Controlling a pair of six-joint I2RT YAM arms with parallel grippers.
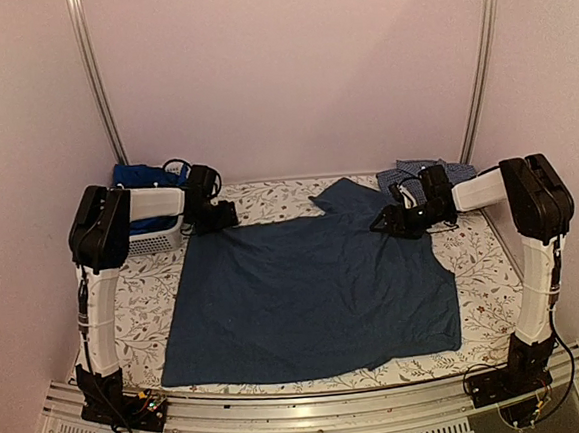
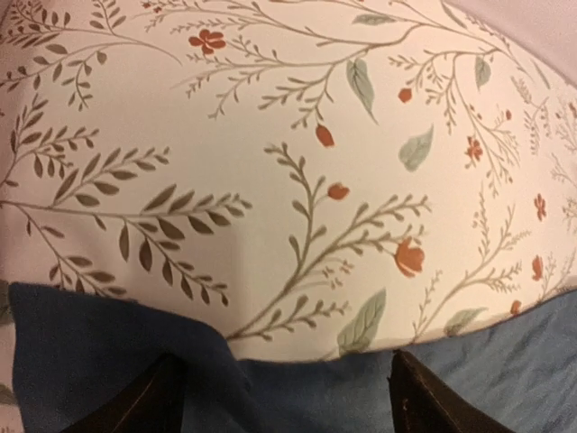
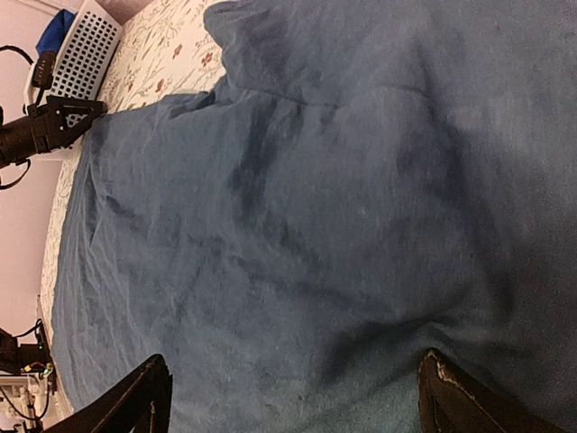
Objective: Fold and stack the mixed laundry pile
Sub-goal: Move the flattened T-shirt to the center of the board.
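Pale pinkish walls close in a counter (image 1: 145, 288) covered with a leaf-and-flower print. The T-shirt (image 1: 311, 295) fills the middle of the top view. It is dark navy and spread flat but creased, with its hem toward the left of the frame and one sleeve poking up at top centre. Its right edge is uneven.

My left jaws sit at its upper left corner. They are spread wide, with the shirt's edge lying between the two fingers (image 2: 153, 406) and bare print beyond. In that wrist view the cloth is turned over a little at lower left.

My right jaws are even wider apart and hang low over the shirt's upper right part, with only wrinkled navy beneath them.

A checked shirt (image 1: 412, 175) lies crumpled in the upper right, partly hidden behind my right arm (image 1: 478, 192). At upper left a white mesh basket (image 1: 156, 237) holds a royal-blue garment (image 1: 141, 176), and my left arm (image 1: 153, 202) crosses in front of both.
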